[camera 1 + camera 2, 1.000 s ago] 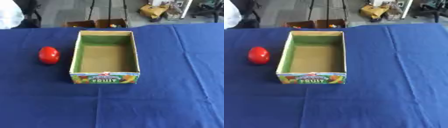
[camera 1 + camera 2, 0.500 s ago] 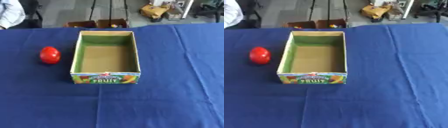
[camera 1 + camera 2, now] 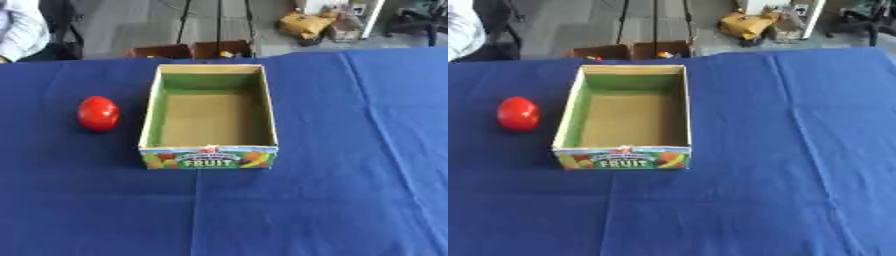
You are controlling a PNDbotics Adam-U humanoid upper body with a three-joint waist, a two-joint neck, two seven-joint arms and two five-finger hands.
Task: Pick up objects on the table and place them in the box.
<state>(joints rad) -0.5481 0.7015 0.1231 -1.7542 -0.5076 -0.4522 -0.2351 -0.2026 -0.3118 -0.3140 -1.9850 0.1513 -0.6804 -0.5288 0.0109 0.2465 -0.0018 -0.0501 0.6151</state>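
Red egg-shaped object (image 3: 98,113) upright left of lengthwise box (image 3: 210,156); neither hand visible, state unknowable.

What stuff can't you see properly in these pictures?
- The robot's hands: in neither eye view, so their state is unknown.
- Red round object: too blurred to name the fruit.
- Box: small print above "FRUIT" is unreadable.
- Box's near inside wall: hidden by its own front in both views.

A dark blue cloth-covered table (image 3: 332,200) fills most of the view. Beyond its far edge lies grey floor (image 3: 114,25), with open brown cardboard boxes (image 3: 192,50) against that edge and a yellow-brown bundle (image 3: 306,22) farther back.
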